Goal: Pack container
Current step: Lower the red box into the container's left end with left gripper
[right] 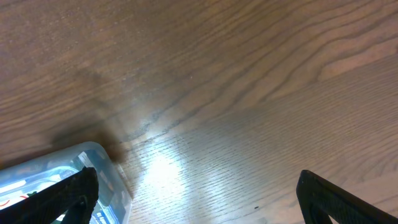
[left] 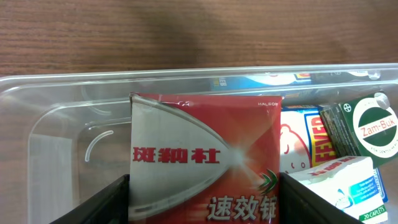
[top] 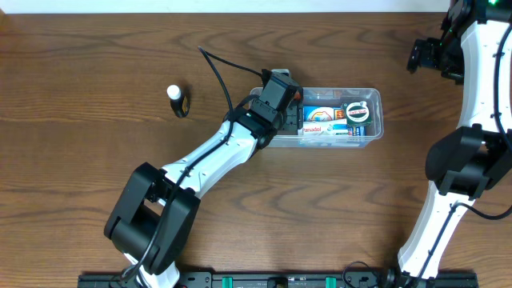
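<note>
The clear plastic container (top: 376, 120) sits right of the table's middle and holds several packets. My left gripper (top: 286, 108) is at its left end, shut on a red and silver packet (left: 205, 155) with Chinese lettering, held upright inside the container (left: 62, 87). A green Zam-Buk box (left: 367, 127) and a white and blue box (left: 348, 180) lie to the packet's right. My right gripper (top: 428, 58) is open and empty, high at the far right; its view shows the container's corner (right: 99, 165) at lower left.
A small black bottle with a white cap (top: 177, 100) stands on the wood table left of the container. A black cable (top: 216, 68) runs along the left arm to its gripper.
</note>
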